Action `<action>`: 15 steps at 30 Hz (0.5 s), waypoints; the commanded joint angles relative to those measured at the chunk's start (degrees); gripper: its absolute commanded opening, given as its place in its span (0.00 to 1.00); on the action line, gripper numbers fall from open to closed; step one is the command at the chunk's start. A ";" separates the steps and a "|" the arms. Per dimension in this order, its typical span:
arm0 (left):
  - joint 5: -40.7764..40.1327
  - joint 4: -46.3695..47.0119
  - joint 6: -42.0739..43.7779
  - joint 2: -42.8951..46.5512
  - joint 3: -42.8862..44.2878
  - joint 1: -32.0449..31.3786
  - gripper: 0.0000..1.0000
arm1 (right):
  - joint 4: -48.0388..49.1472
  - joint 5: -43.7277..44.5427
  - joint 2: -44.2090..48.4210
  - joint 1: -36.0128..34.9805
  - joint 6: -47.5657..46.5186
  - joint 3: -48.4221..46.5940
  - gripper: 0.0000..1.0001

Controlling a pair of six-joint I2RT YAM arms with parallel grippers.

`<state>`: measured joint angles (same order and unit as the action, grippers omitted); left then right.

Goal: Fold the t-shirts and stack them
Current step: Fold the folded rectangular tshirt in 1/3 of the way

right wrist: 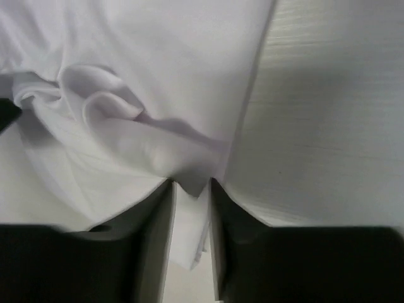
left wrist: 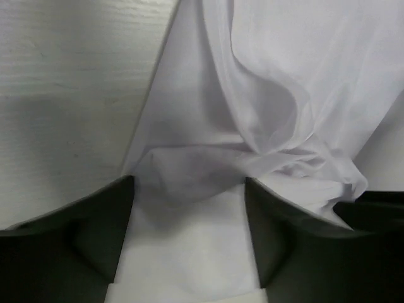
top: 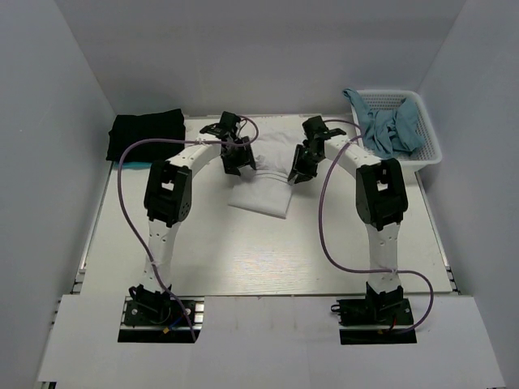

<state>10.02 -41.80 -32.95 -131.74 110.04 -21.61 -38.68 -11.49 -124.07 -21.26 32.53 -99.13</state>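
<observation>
Where the two arms meet at mid-tabletop (top: 259, 259), the white t-shirt (top: 261, 194) lies partly folded, with soft ridges bunched up near both arms. Left fingers (left wrist: 88, 246): spread apart, low over the cloth, white fabric lying loose in the wide gap between them, nothing pinched. Right fingers (right wrist: 154, 246): narrow gap only, a fold of the same shirt sitting in it at the shirt's right edge; cannot tell whether they grip it. Black t-shirt (top: 146, 135): folded, far left corner, well apart. White basket (top: 431, 146), far right, holds teal cloth (top: 389, 130).
</observation>
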 commanded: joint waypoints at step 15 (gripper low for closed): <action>-6.85 -2.31 1.13 32.67 -25.91 0.78 1.00 | 17.94 -2.22 17.12 -7.13 -14.34 15.99 0.90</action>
<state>6.59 -39.79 -32.77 -108.12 90.37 -20.95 -27.59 -10.72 -107.72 -25.67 23.07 -83.46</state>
